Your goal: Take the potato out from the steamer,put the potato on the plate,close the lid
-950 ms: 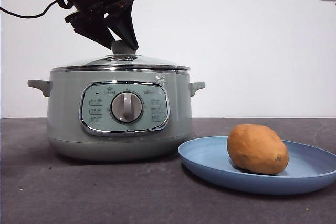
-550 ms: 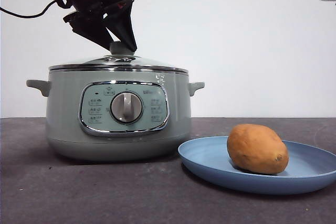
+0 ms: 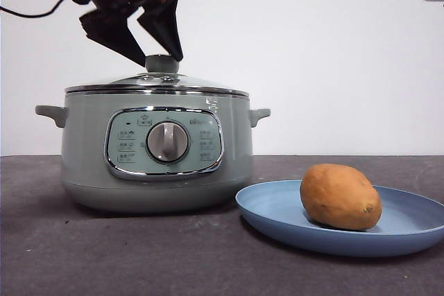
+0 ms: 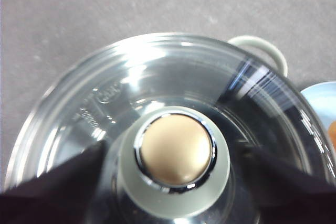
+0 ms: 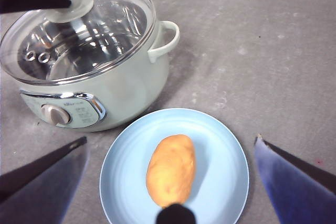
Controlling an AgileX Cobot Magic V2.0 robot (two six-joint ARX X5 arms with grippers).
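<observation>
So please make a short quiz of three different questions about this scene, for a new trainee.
1. True or false: the potato lies on the plate.
2. Where is the lid? A) on the table B) on the steamer C) on the plate
3. Fill in: the left gripper stands open around the lid's ____.

Key: 1 true. 2 B. 3 knob. The right gripper waits open above the plate.

I see the lid [image 3: 157, 84] on the steamer [image 3: 156, 150]; to its right, the potato [image 3: 340, 197] lies on the plate [image 3: 277, 213].
</observation>
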